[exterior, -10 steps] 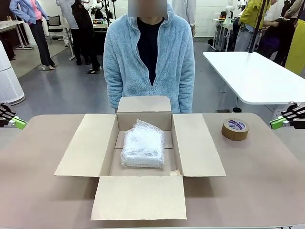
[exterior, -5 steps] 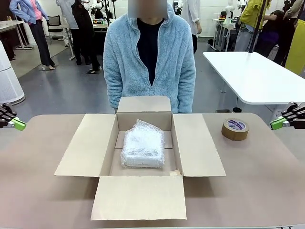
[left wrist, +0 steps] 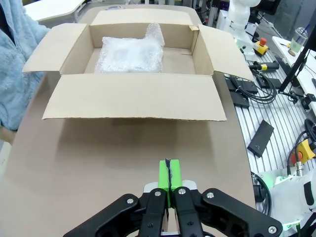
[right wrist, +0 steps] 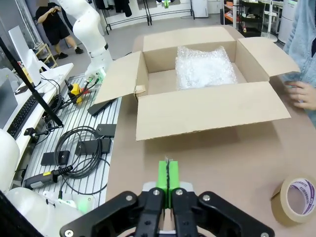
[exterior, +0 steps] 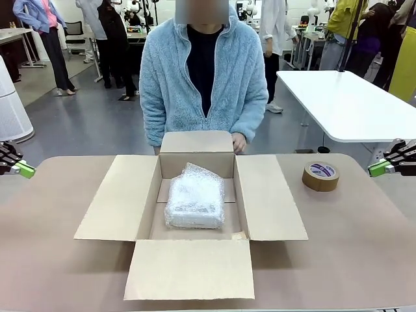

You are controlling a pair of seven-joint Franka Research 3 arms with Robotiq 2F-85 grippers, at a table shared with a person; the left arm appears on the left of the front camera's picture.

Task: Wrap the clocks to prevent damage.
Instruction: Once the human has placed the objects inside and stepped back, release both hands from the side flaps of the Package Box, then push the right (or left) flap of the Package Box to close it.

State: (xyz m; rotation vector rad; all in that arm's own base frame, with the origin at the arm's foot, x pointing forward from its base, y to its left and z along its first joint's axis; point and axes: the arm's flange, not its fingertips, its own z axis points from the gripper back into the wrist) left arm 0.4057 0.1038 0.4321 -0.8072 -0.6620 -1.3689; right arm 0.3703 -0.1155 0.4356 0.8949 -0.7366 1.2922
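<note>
While clocks (exterior: 195, 196) stay boxed, person's hand (exterior: 238, 142) now beside far flap (exterior: 196, 141).

Front view, left edge: left gripper (exterior: 25, 169), black links, bright green pad tip. Right edge: right gripper (exterior: 378, 169), same black links, green tip.
Left wrist view, bottom centre: left gripper (left wrist: 169, 174), angular black finger links, round silver screws at joints, green pads, white plate at root. Upper right: right arm (left wrist: 240, 17), white rounded segments.
Right wrist view, bottom centre: right gripper (right wrist: 168, 174), same build. Upper left: left arm (right wrist: 90, 29), glossy white.
Top centre of front view: person (exterior: 203, 78), fluffy light-blue fleece jacket, zip open, dark top beneath, long sleeves.
</note>
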